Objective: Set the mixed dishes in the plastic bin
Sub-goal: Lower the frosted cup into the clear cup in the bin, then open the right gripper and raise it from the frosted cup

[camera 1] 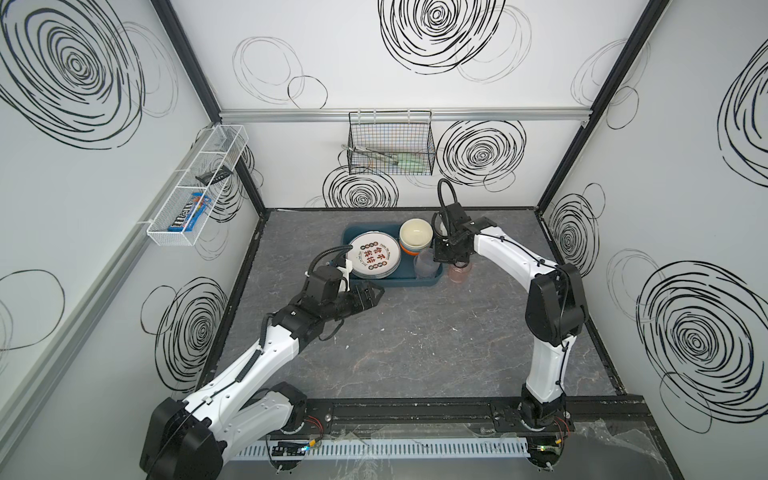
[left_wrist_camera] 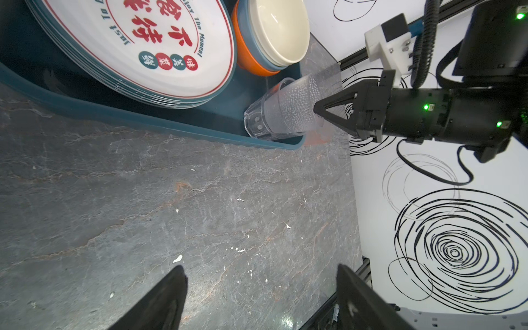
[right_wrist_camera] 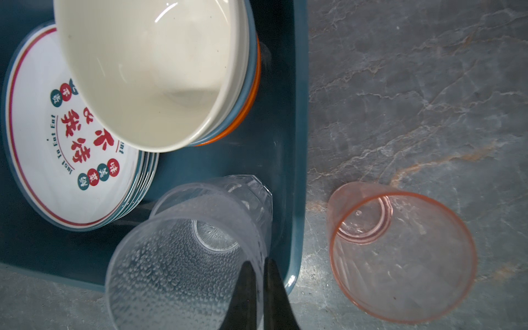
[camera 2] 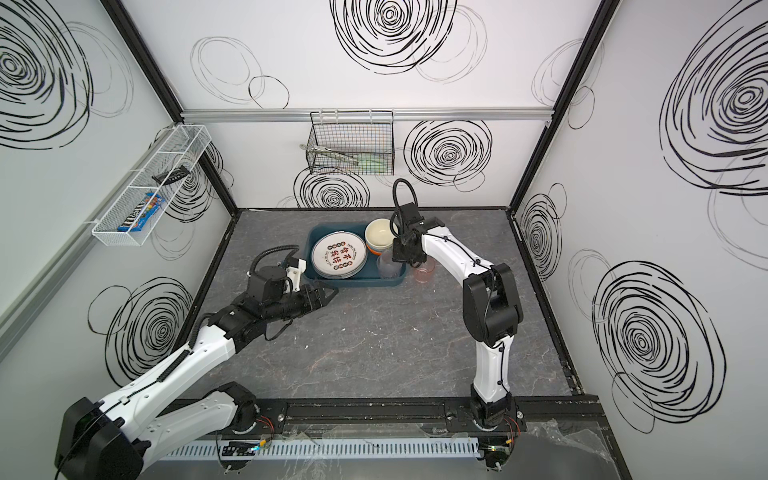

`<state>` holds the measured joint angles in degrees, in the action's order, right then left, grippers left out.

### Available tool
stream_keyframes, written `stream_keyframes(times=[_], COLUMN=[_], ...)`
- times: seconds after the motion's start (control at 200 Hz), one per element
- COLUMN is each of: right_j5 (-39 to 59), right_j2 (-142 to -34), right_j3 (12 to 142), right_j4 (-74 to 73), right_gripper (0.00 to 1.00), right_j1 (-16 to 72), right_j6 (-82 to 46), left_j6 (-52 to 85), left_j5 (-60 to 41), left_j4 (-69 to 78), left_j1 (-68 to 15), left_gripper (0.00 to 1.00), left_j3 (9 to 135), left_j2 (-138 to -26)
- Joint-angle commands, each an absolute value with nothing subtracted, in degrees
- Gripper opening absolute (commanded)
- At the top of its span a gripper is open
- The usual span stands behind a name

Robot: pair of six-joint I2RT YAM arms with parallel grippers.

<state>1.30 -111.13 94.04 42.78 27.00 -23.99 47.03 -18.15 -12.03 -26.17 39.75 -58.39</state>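
Now: the left gripper [camera 1: 376,296] hangs wide open and empty over the table [camera 1: 415,353], just off the bin's [camera 1: 395,283] near edge. Inside the bin, plates [camera 1: 374,254] are stacked at left and bowls [camera 1: 415,235] nested at the far right. The right gripper [right_wrist_camera: 258,261] pinches the clear cup [camera 1: 424,264] by its rim, low in the near-right corner. Placing step, probably. Next: let go, lift straight, clear the right wall. The pink tumbler [camera 1: 459,272] stands on the table just outside it. Corner tight, table roomy.

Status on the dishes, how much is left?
Done: plates and stacked bowls sit in the bin. In hand: right gripper pinches the clear cup by its rim inside the bin, not yet released. To do: pink tumbler on the table beside the bin. Left gripper open, empty.
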Motion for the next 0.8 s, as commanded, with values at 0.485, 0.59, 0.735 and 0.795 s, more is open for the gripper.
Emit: stream_keyframes(times=[0.485,0.59,0.735,0.795], right_j5=[-0.9,-1.2,-0.8,0.1], right_j2=[-108.5,-106.5,-102.0,-99.8], right_j3=[96.4,96.0,92.8,90.5], right_j4=[44.7,44.8,43.6,42.7], right_gripper=[0.24,0.27,0.30,0.34], right_j1=[27.0,27.0,26.2,25.3], right_j6=[-24.4,-24.7,-25.9,-26.8], left_j6=[47.5,47.3,46.4,45.7], left_j5=[-18.6,-18.7,-19.7,-20.3], left_j4=[-9.6,-9.4,-9.2,-8.9], left_j1=[-26.0,-26.2,-27.2,-28.0], left_gripper=[0.86,0.85,0.86,0.86], left_j3=[39.7,39.6,40.3,40.8], left_j2=[-58.4,-58.4,-59.0,-59.5])
